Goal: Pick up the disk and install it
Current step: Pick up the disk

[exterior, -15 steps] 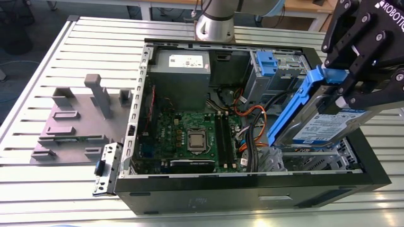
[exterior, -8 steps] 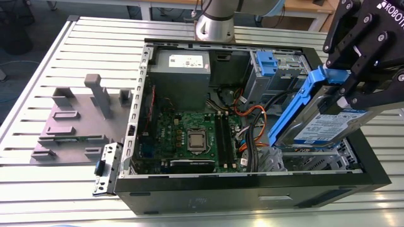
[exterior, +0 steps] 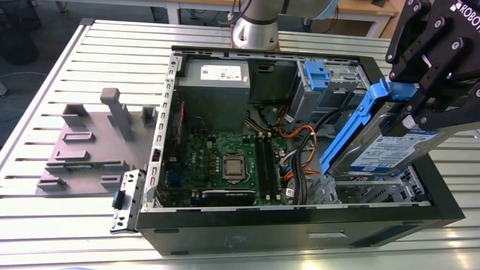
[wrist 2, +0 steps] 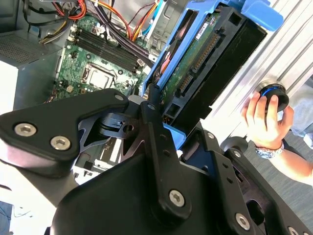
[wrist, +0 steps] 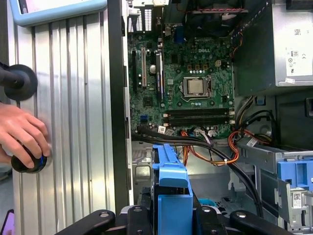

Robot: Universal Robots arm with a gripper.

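Note:
The disk [exterior: 381, 151] is a silver drive with a white-and-blue label in a bright blue frame. It hangs tilted on edge over the open drive bay [exterior: 375, 188], at the corner of the computer case on the exterior view's right. My gripper [exterior: 411, 112] is shut on its upper end from above. In the second wrist view the disk [wrist 2: 205, 54] shows its circuit-board underside, and the black fingers [wrist 2: 155, 115] clamp its near end. In the first wrist view the blue frame of the disk [wrist: 171, 188] rises between the gripper [wrist: 168, 218] jaws.
The open computer case [exterior: 300, 219] lies on a slatted metal table [exterior: 90, 50], with motherboard [exterior: 232, 163], grey power supply box [exterior: 217, 84], orange cables [exterior: 300, 140] and a blue latch piece [exterior: 317, 76]. A grey fixture [exterior: 90, 146] stands beside it. A person's hand [wrist: 22, 132] rests on a knob.

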